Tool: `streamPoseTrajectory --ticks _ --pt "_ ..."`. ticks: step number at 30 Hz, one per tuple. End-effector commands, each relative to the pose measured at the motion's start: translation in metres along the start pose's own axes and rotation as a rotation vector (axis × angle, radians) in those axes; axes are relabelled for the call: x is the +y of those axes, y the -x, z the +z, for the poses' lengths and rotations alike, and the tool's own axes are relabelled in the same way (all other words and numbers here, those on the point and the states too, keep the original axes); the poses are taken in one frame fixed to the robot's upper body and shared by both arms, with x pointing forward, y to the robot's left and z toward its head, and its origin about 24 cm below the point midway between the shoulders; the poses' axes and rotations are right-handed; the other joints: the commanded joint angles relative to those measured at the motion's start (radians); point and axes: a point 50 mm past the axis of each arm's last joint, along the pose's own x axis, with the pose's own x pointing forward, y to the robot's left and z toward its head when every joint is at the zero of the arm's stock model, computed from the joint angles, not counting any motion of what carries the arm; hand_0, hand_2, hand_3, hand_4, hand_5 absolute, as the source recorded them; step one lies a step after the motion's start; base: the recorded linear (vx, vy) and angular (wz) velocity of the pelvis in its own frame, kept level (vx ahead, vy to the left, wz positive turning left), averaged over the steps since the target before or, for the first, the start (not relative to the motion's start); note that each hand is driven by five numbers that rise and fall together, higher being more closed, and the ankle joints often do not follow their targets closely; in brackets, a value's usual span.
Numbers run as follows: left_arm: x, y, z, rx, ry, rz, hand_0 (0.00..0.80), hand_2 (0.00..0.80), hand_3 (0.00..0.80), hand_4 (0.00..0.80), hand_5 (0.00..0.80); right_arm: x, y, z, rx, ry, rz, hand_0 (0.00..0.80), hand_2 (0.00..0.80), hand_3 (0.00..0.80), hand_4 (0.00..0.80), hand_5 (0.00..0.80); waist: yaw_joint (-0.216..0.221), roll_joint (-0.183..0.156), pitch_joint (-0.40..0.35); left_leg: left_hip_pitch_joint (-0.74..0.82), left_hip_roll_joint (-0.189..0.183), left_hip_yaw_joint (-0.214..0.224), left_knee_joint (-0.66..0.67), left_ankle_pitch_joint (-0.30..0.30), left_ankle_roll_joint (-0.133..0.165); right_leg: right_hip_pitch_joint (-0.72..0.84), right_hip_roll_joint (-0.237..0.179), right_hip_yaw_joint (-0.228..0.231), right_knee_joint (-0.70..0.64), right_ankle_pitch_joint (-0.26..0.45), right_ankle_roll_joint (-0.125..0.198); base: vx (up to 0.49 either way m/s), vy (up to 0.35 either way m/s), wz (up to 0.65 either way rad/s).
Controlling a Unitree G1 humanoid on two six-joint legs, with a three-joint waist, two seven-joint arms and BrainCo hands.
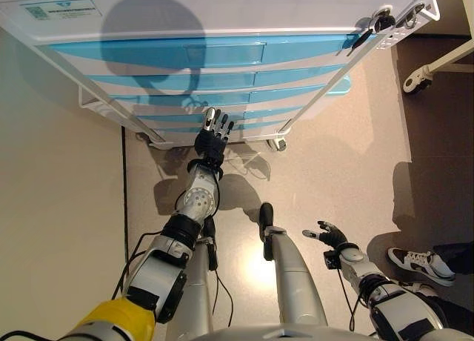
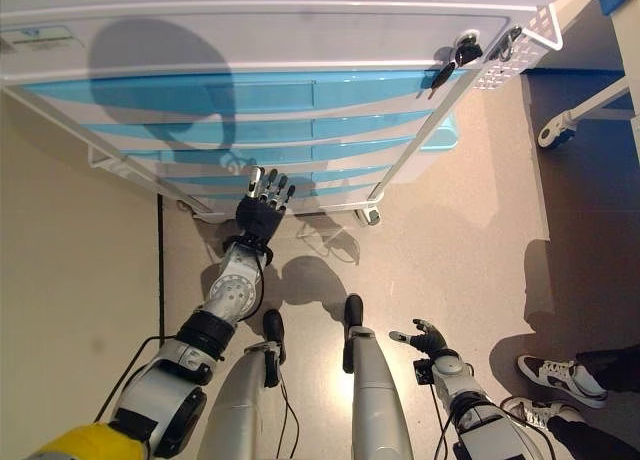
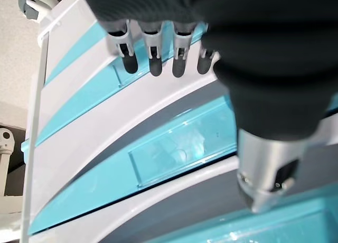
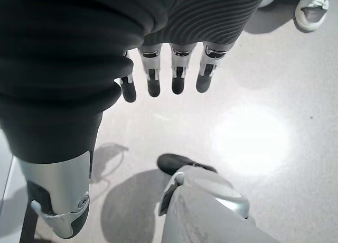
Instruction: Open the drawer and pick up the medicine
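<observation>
cabinet (image 1: 222, 15): white glossy plastic, curved turquoise drawer fronts (image 1: 185, 55) stacked, all shut; medicine not visible | left hand (image 1: 215, 133): raised before the lower drawers, fingers straight and apart, holding nothing | right hand (image 1: 329, 236): low over speckled floor (image 1: 355, 148), fingers relaxed, empty | person's shoe (image 1: 418, 263): far right
</observation>
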Motion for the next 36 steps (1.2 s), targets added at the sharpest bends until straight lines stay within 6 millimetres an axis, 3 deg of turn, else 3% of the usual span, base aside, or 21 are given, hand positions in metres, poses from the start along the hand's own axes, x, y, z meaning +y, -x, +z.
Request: streamPoseTrajectory --ticks 1,6,23,36 --pt "-0.072 -0.019 0.045 -0.193 0.020 -0.280 0.000 0.000 0.000 0.000 0.000 -0.019 0.004 -0.018 0.058 0.042 -0.034 0.000 0.000 0.000 0.000 0.000 -0.013 0.049 -0.036 0.000 -0.014 -0.052 -0.054 -0.016 -0.017 0.013 -0.002 -0.026 -0.034 0.025 0.042 0.000 0.000 0.00" --pt "-0.079 -0.015 0.051 -0.211 -0.004 -0.336 0.000 0.000 0.000 0.000 0.000 -0.020 0.004 -0.017 0.057 0.046 -0.031 0.000 0.000 0.000 0.000 0.000 -0.006 0.051 -0.037 0.003 -0.015 -0.053 -0.062 -0.013 -0.019 0.014 -0.003 -0.031 -0.039 0.031 0.043 0.000 0.000 0.00" --pt "-0.137 0.025 0.075 -0.313 -0.038 -0.747 0.000 0.000 0.000 0.000 0.000 -0.017 0.007 -0.029 0.083 0.074 0.021 0.000 0.000 0.000 0.000 0.000 0.019 0.053 -0.035 0.009 -0.022 -0.051 -0.071 -0.008 -0.016 0.016 -0.011 -0.033 -0.046 0.045 0.043 -0.004 0.000 0.01" --pt "-0.149 0.035 0.081 -0.350 -0.030 -0.825 0.000 0.000 0.000 0.000 0.000 -0.016 0.008 -0.032 0.087 0.095 0.037 0.000 0.000 0.000 0.000 0.000 0.023 0.052 -0.037 0.012 -0.021 -0.051 -0.083 0.000 -0.017 0.021 -0.010 -0.031 -0.068 0.056 0.043 0.000 0.000 0.00"
